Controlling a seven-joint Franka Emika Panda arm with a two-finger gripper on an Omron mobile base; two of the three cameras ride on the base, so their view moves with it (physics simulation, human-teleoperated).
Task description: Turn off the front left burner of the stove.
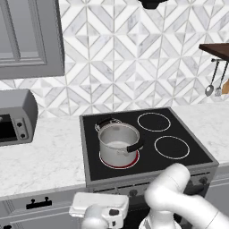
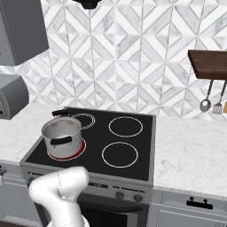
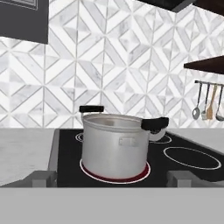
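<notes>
We are approaching the stove (image 1: 147, 134) with claw open; its small, rigid knobs (image 2: 119, 194) are likely needing a firm pinch-and-twist.

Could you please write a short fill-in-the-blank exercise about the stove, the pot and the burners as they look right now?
1. The steel pot stands on the front left burner, whose ring glows ____.
2. The pot has ____ black handles.
3. The toaster oven sits on the counter to the ____ of the stove.
4. Utensils hang beneath a ____ shelf.

Missing words: red; two; left; wooden
</notes>
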